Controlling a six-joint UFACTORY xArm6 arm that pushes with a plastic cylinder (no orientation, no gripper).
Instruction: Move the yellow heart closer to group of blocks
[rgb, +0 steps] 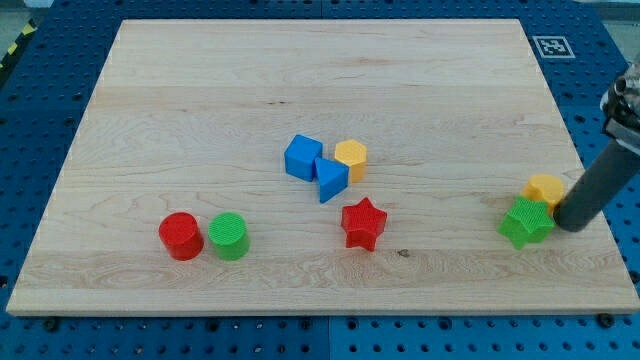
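Pushing at the right edge: tip beside yellow heart

Camera view: my tip (570, 226) sits near the board's (200, 90) right edge, just right of the yellow heart (545, 188) and green star (526, 222), which touch each other. No claw on this rod, so no claw state to record. Mid-board group: blue cube (302, 157), blue triangle (331, 180), yellow hexagon (351, 158), with red star (363, 223) just below. Red cylinder (181, 236) and green cylinder (229, 236) stand near the bottom-left corner.

yellow heart (545, 188) | flat on board, view's right edge | touching green star (526, 222)
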